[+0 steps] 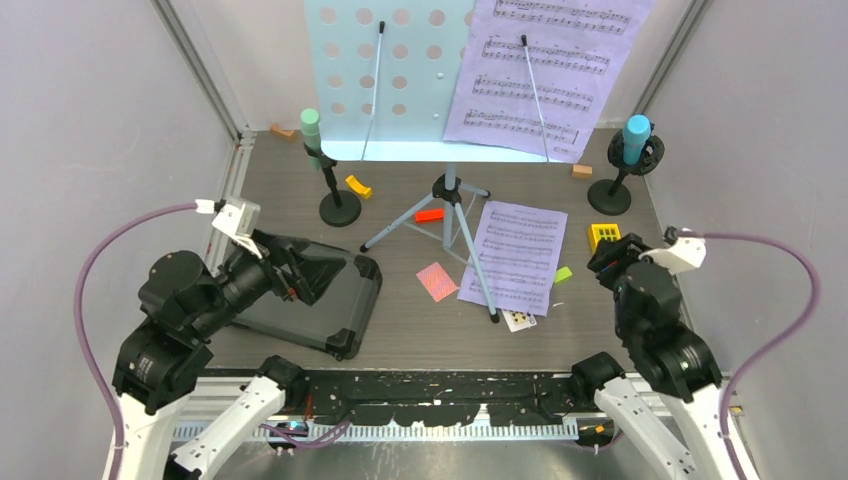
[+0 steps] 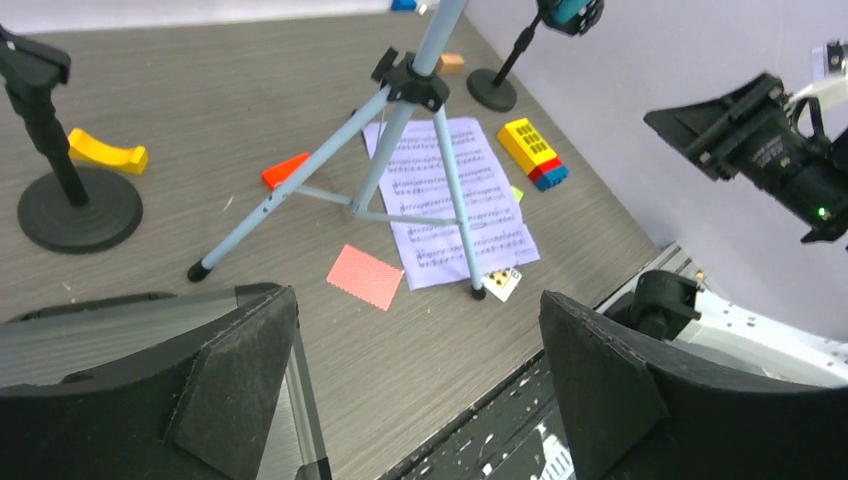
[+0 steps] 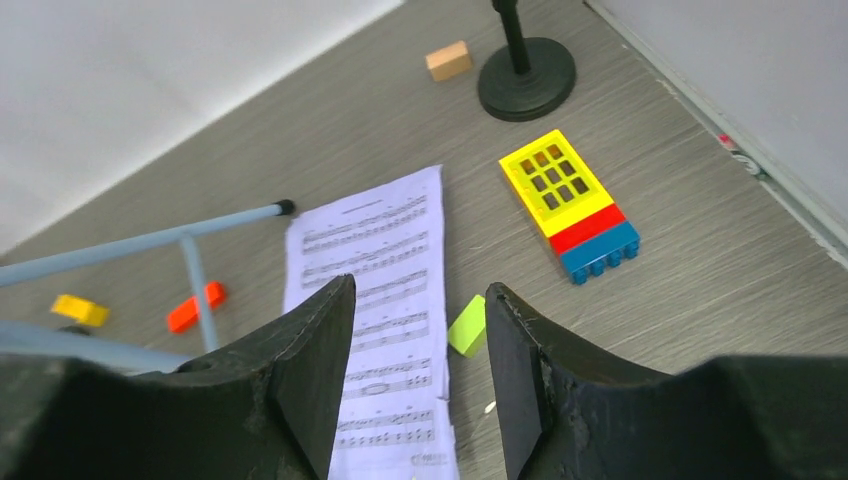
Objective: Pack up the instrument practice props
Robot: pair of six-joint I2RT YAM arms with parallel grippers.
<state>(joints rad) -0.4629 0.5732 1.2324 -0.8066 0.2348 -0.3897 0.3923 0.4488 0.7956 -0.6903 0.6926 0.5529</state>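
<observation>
Grey wood-grain desk (image 1: pixel 400 335): carries everything, with both arms at its near edge.
Music rack (image 1: pixel 370 70): pale blue and perforated, upright at the far middle; its tripod legs (image 1: pixel 449 190) are spread on the desk.
Black case (image 1: pixel 330 300): lies flat at the near left, under the left arm.
Page on rack (image 1: pixel 545 70): lilac sheet music leaning on the rack's right half.
Page on desk (image 1: pixel 515 255): lilac sheet music lying flat right of centre, with one tripod leg crossing it.
Left fingers (image 2: pixel 240 380): spread wide with nothing between them, above the case's edge.
Right fingers (image 3: pixel 310 370): partly apart and empty, over the near-right desk, right of the page on the desk and a lime block (image 3: pixel 468 325).
Green microphone (image 1: pixel 311 130): sits on a black round-based pole (image 1: pixel 339 208) at the far left.
Blue microphone (image 1: pixel 636 138): sits on its own black pole (image 1: pixel 609 196) at the far right.
Yellow-red-blue block (image 3: pixel 570 205): lies just right of the page on the desk.
Red block (image 1: pixel 429 214): lies between the tripod legs.
Playing cards: one is red-backed (image 1: pixel 437 280), left of the page on the desk; one is face-up (image 1: pixel 518 319) at that page's near corner.
</observation>
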